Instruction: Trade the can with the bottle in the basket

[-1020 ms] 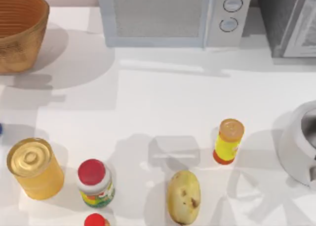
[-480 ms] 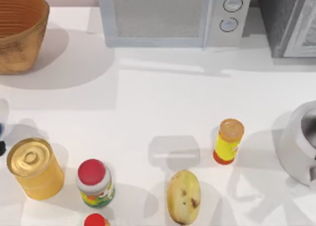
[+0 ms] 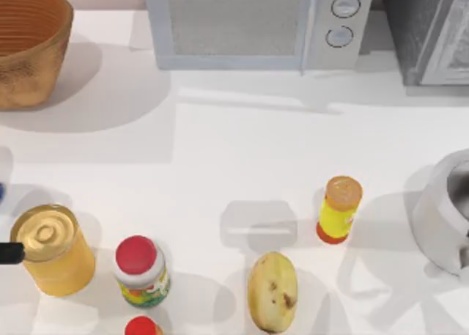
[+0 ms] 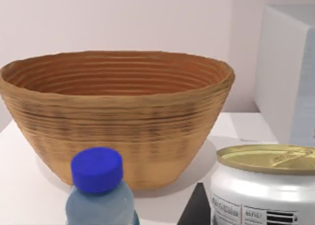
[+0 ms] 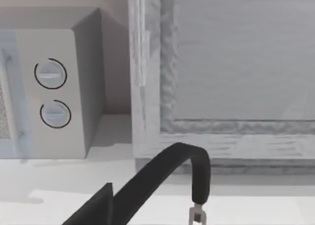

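Left tool [image 3: 6, 253] sits at the table's left edge, its grip state unclear; the bottle [image 4: 101, 195] stands just ahead of it, outside the basket [image 4: 118, 116] beyond. Likely step: fetching the can next. Right arm parked

At the left edge of the top view, the blue sliver of the bottle [image 3: 1, 193] sits about where it did a second ago; half a second ago it showed slightly lower with a dark bit under it. A dark gripper finger [image 3: 11, 253] of the left arm now pokes in from the left edge, lower in the frame than that dark bit was, overlapping the golden tin [image 3: 51, 249]. The soft shadows at lower centre of the frame, beside the potato [image 3: 272, 291], are still there.
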Robot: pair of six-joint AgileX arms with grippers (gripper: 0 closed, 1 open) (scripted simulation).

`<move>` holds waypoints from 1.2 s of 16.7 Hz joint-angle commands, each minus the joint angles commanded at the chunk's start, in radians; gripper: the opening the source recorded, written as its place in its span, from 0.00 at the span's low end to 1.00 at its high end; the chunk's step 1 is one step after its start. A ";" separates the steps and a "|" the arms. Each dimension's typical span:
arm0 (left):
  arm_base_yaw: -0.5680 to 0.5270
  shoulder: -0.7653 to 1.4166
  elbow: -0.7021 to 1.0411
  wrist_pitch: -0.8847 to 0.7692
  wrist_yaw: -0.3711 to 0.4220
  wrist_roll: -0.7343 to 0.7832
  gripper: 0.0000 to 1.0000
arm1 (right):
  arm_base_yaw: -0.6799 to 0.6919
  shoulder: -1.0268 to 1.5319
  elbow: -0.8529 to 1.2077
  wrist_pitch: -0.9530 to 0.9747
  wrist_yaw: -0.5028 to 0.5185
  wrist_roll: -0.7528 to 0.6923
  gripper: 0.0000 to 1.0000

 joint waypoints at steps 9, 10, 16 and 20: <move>-0.004 0.100 0.050 0.047 0.034 0.001 0.00 | 0.000 0.000 0.000 0.000 0.000 0.000 1.00; -0.010 0.149 0.076 0.073 0.054 0.001 0.00 | 0.000 0.000 0.000 0.000 0.000 0.000 1.00; -0.083 0.589 0.315 0.307 0.257 0.001 0.00 | 0.000 0.000 0.000 0.000 0.000 0.000 1.00; -0.161 0.980 0.524 0.519 0.453 0.004 0.00 | 0.000 0.000 0.000 0.000 0.000 0.000 1.00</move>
